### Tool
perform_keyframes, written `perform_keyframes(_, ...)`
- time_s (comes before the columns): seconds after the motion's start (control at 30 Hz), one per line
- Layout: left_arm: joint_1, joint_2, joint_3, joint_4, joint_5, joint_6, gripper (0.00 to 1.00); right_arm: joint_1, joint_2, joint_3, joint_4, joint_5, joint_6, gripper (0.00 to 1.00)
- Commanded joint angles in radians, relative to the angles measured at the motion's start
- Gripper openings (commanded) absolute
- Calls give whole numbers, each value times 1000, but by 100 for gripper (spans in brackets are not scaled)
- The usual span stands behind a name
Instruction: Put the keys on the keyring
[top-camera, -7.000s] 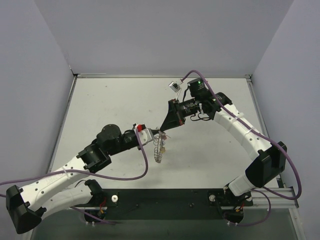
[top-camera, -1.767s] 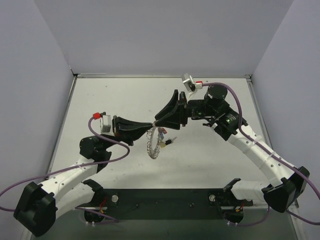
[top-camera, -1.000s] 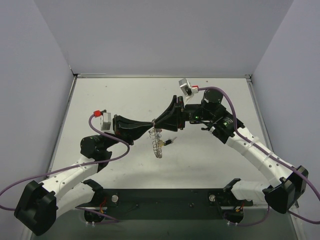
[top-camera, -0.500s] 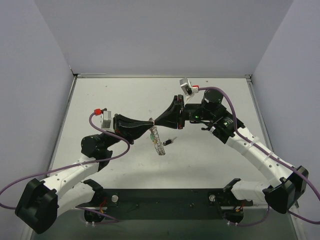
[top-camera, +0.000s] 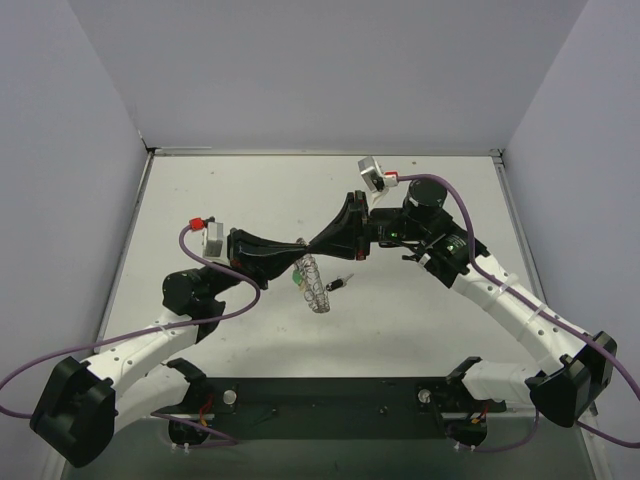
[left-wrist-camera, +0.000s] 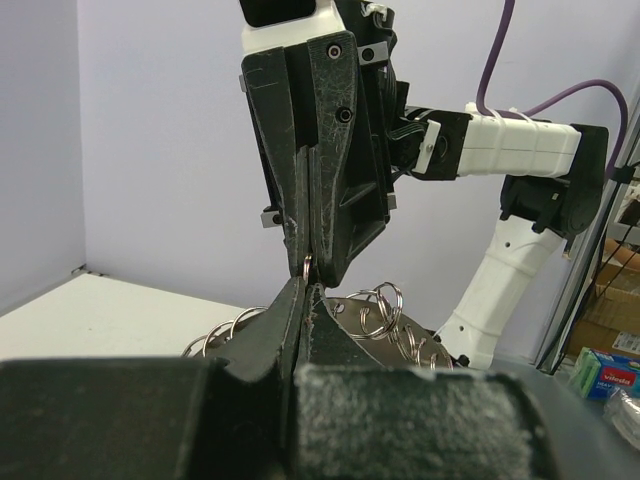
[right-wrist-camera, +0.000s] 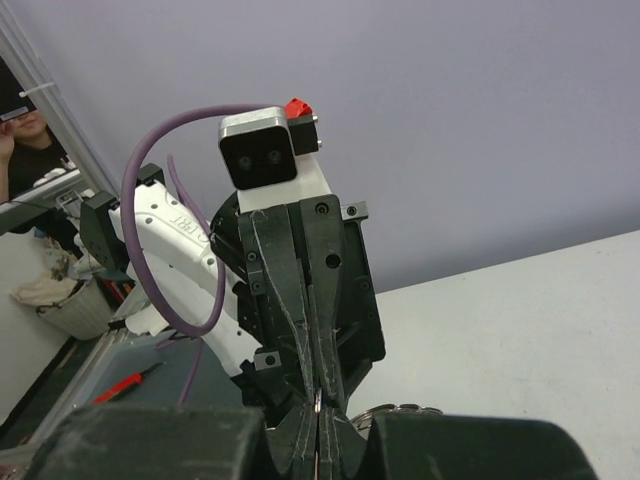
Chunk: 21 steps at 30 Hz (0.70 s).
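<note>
Keyring (top-camera: 315, 287) hangs in the air over mid worktop (top-camera: 220, 190), edge-on from the top view, held by its top rim where the two arms meet tip to tip. Left wrist view shows its rim is made of small wire loops (left-wrist-camera: 372, 308), with one loop caught right at the meeting point. Left gripper (top-camera: 301, 247) is pressed together, pinching that top edge of the keyring. Right gripper (top-camera: 316, 244) comes in from the opposite side, also pressed together, and seems to nip the same loop, though I can't tell if a key sits between its pads. A green-headed key (top-camera: 297, 280) sits against the ring's left side, apparently hanging from it, but it's too small to confirm it's threaded. One loose key (top-camera: 343, 283) lies on the worktop just right of the ring, not touching it. Progress looks like early to mid: ring lifted and braced by both arms, maybe one key on, at least one key left on the worktop to pick up and thread. Red, blue and yellow heads are not made out here.
</note>
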Motion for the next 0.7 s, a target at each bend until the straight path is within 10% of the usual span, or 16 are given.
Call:
perform_keyframes(0.0, -3, -13, 36, 267, -2, 0, 0, 6, -17, 16, 88, -57, 9, 0)
perform_keyframes(0.27, 0, -42, 38, 172, -25, 36, 0, 1, -26, 39, -31, -39, -65, 0)
perform_keyframes(0.43, 2, -133, 52, -75, -28, 163, 37, -23, -46, 57, -188, -11, -170, 0)
perform_keyframes(0.67, 5, -213, 243, -687, 105, 426, 61, -55, -31, 128, -481, -9, -309, 0)
